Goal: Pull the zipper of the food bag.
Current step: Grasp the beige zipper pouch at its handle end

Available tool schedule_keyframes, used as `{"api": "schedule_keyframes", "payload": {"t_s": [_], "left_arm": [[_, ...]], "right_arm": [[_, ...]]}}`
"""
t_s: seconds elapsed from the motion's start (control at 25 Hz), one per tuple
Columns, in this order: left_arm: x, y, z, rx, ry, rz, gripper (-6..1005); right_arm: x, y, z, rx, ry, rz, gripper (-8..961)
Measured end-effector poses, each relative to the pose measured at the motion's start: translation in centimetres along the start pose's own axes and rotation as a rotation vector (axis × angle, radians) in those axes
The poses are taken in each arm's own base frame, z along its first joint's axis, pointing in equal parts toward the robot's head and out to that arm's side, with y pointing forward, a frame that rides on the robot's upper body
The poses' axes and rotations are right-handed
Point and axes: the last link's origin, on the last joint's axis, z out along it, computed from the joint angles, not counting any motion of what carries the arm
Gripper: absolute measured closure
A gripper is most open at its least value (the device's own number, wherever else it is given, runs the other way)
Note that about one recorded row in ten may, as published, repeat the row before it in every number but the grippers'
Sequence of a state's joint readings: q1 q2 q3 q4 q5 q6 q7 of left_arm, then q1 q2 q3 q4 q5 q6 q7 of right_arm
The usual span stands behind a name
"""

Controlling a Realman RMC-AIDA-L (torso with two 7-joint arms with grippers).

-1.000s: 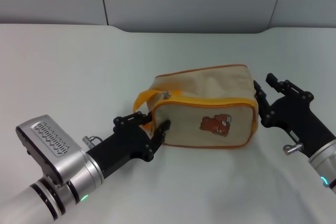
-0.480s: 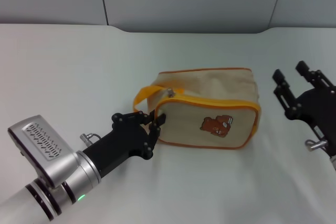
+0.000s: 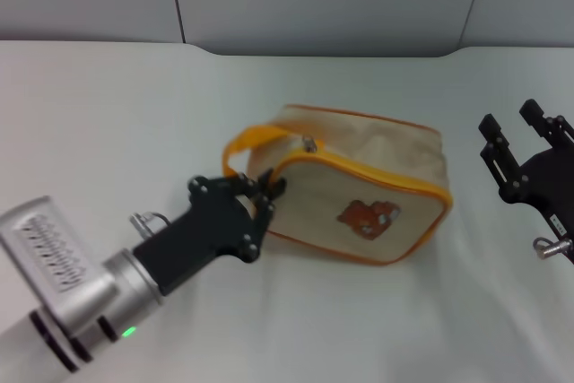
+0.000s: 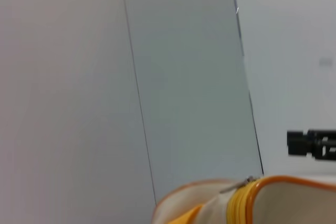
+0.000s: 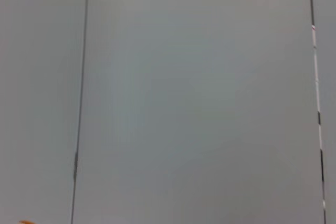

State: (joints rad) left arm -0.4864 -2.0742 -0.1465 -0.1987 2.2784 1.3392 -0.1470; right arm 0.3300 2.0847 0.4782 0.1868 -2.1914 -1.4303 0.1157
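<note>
Two robot arms are shown over a pale table (image 3: 108,114), with the food bag (image 3: 359,187) lying between them, a little right of the middle. The bag is a small beige box of fabric with orange piping, an orange strap handle (image 3: 240,145) and a brown bear picture on its near face. It is seen turned at a slant, its left end nearer the far wall.

The left gripper (image 3: 267,193) is pressed against the bag's left end, just below the handle. Its dark fingers appear closed there, but what is pinched between them cannot be made out. The zipper (image 3: 308,143), a small silver pull tab, is seen on the top edge near that same left corner, just beside the gripper and not clearly in its grasp. In the left wrist view the tab (image 4: 237,184) is seen lying against the orange piping.

The right gripper (image 3: 523,145) is held well apart from the bag's right end, its fingers spread and nothing in them.

As a judgement, little of the task seems done: the zip track looks closed along the visible edge, and the tab remains to be drawn along it.
</note>
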Motion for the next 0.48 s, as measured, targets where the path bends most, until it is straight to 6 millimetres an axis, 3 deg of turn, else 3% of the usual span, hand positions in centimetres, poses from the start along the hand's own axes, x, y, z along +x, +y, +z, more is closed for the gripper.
{"api": "schedule_keyframes", "payload": {"t_s": [0.28, 0.48], "left_arm": [[1.4, -1.9, -0.4, -0.011, 0.074, 0.084, 927], [1.9, -2.4, 0.4, -0.033, 0.087, 0.119, 929]], "right_arm": [[-1.4, 0.2, 1.3, -0.042, -0.086, -0.141, 395], [-1.6, 2.8, 2.9, -0.17, -0.114, -0.291, 395]]}}
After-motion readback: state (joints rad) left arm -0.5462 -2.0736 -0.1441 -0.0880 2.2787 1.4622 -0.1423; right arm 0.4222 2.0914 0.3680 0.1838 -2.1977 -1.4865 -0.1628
